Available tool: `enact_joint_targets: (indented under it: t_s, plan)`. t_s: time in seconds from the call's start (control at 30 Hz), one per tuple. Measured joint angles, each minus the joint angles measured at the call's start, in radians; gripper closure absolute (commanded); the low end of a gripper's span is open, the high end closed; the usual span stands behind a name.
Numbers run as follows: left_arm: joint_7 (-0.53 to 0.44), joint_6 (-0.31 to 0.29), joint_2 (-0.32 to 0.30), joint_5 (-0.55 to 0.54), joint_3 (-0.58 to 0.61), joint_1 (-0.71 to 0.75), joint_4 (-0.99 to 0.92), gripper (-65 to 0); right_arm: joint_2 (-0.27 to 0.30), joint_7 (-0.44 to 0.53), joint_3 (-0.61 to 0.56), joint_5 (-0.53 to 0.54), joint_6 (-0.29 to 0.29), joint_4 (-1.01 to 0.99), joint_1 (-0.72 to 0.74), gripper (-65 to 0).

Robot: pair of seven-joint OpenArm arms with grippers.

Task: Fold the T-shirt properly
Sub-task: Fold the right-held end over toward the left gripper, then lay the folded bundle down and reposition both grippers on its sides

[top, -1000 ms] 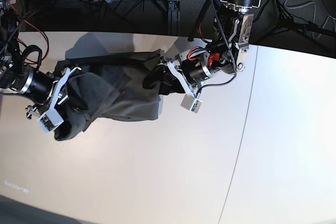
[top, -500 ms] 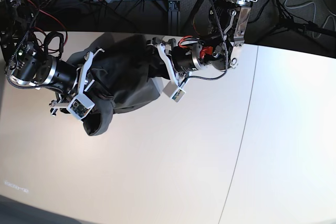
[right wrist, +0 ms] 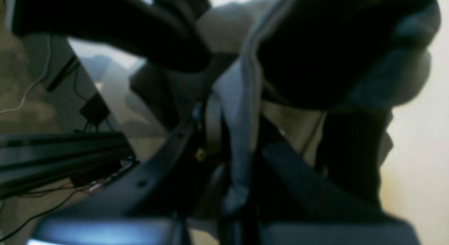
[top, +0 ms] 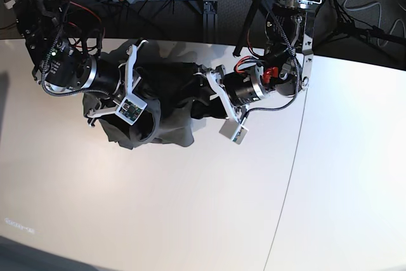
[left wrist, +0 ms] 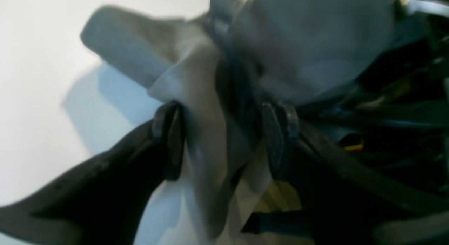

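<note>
Jaws of our left gripper [left wrist: 224, 143] are part open around a fold of the T-shirt [top: 165, 103]; our right gripper [right wrist: 231, 146] is closed on cloth. Bunched between both arms at the tabletop [top: 190, 207] far edge, the shirt shows no readable long axis. We judge it light, limp; grip hems or shoulders.

Overhead base view; two close wrist views
</note>
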Motion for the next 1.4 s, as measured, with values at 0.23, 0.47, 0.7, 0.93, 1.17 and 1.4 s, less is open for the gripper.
enact_joint_targets:
  t_s: [0.23, 0.47, 0.7, 0.93, 1.17, 1.4]
  plan:
    - [0.001, -0.002, -0.052, -0.026, 0.001, 0.0, 0.027, -37.4, -0.027, 0.0, 0.0, -0.03, 0.0, 0.0, 0.002, 0.0]
    - [0.004, -0.002, -0.089, -0.056, 0.001, 0.025, 0.027, -37.4, -0.047, 0.026, 0.0, -0.066, -0.003, 0.0, 0.014, 0.0]
    - [0.002, -0.003, -0.086, -0.058, 0.001, 0.055, 0.027, -37.4, -0.079, 0.026, -0.004, -0.116, -0.003, 0.0, 0.044, 0.0]
    - [0.0, -0.003, -0.086, -0.059, -0.015, 0.055, 0.027, -37.4, -0.114, 0.027, -0.183, -0.282, -0.003, -0.002, 0.081, 0.0]
    - [0.016, -0.006, -0.089, -0.044, -0.014, 0.057, 0.027, -37.4, -0.116, 0.035, -0.274, -0.386, -0.004, -0.003, 0.085, 0.0]
    - [0.038, -0.008, -0.092, -0.022, -0.013, 0.059, 0.026, -37.4, -0.139, 0.056, -0.272, -0.338, -0.005, -0.003, 0.092, -32.4]
